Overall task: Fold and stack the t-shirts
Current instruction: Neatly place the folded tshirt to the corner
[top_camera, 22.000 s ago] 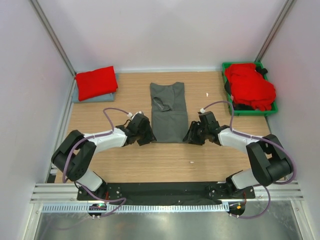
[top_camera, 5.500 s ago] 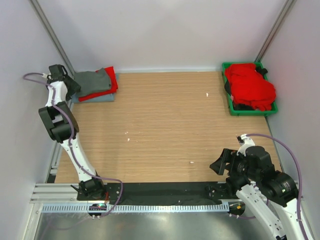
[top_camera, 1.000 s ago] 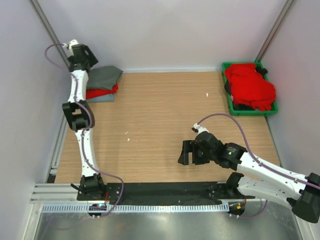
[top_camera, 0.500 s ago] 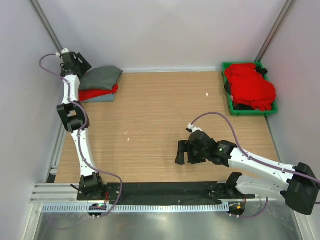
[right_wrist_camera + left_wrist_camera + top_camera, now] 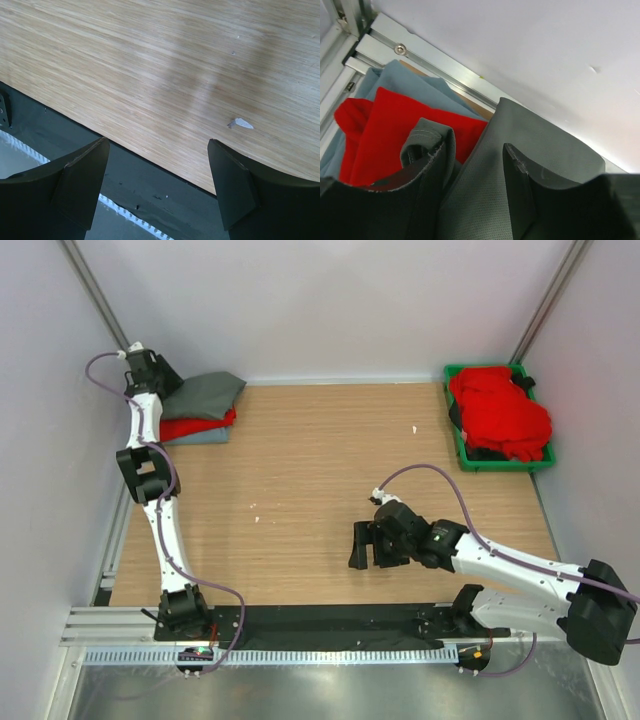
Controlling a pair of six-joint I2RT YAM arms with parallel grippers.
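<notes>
A folded charcoal grey t-shirt lies on top of a folded red t-shirt and a pale blue-grey one at the far left corner. My left gripper is at the stack's left end with its jaws apart. In the left wrist view the grey shirt lies between and under its fingers, with a fold against the left finger, above the red and blue-grey cloth. My right gripper is open and empty over the bare table near the front edge.
A green bin at the far right holds a heap of red t-shirts over something dark. Walls and an aluminium rail close in the stack's corner. A black strip runs along the table's front edge. Small white scraps lie on the wood.
My left gripper has moved well left and away from me to the stack; the grey shirt has moved there from mid-table. My right gripper has moved slightly toward me over the table.
</notes>
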